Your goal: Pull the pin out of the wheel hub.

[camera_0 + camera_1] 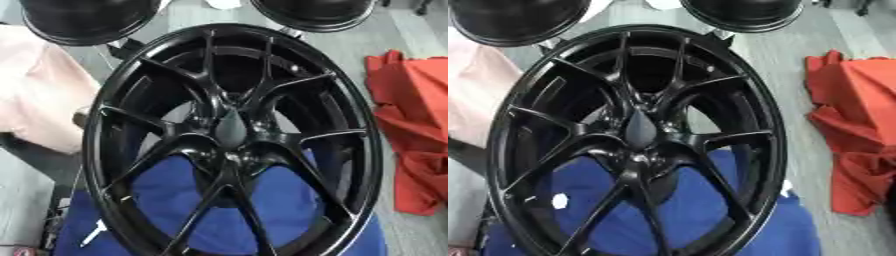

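A glossy black spoked wheel point(122, 100) fills most of both views and lies on a blue cloth point(280, 200). At its hub a dark grey, matte, pointed pin point(230, 128) stands up out of the centre, where the spokes meet; it shows in the right eye view too as the pin point(640, 131). Neither of my hands shows in either view, and nothing touches the pin or the wheel.
Two black round shapes sit at the far edge, one at the upper left point(87, 20) and one at the upper right point(319, 14). A crumpled red cloth point(416, 125) lies right of the wheel on the grey floor. A pale pink cloth point(39, 95) lies left.
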